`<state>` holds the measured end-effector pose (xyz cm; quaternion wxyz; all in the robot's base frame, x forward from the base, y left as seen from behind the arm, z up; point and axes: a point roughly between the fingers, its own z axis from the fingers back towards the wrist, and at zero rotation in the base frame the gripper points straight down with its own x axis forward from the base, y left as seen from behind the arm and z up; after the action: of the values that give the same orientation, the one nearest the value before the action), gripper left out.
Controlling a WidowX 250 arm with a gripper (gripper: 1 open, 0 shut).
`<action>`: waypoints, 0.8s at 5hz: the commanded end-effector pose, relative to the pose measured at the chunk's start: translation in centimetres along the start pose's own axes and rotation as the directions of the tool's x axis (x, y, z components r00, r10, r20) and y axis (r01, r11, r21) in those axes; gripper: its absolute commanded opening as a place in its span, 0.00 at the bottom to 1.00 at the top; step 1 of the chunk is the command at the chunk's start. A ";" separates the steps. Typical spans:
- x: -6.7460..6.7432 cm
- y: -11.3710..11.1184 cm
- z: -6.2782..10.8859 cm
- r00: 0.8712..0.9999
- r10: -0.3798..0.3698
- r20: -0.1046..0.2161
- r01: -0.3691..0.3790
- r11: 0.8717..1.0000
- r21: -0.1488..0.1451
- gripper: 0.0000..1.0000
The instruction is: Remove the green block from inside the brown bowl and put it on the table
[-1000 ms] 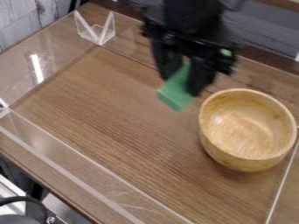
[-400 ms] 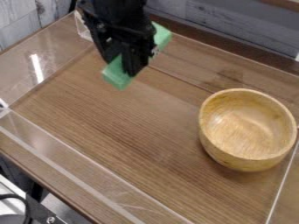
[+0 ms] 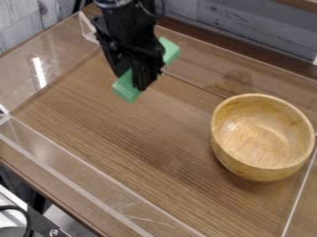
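Camera view: we are working over the table (image 3: 111, 139), whose wood-grain top is bordered by low clear walls (image 3: 50, 176). The brown bowl (image 3: 262, 137) is sitting empty at right, well apart from us. We are pointing the gripper (image 3: 133, 81) downward, jaws clamped on the green block (image 3: 139, 81), which is hanging above the tabletop at upper left. For a clean placement, we are advising a slow vertical descent until the block's lower end is resting on the wood, then releasing.
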<state>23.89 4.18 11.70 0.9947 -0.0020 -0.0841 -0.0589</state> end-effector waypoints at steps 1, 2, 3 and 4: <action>1.5 0.9 -0.1 0.999 -0.001 0.032 -0.001 0.999 0.033 0.00; 2.3 1.1 -0.7 1.000 -0.002 0.027 0.001 0.999 0.040 0.00; 2.5 1.3 -1.6 1.000 -0.004 0.019 0.003 0.999 0.039 0.00; 2.5 1.4 -2.5 1.000 0.001 0.012 -0.002 0.999 0.039 0.00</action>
<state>26.24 5.05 8.51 0.9962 0.0083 -0.0684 -0.0534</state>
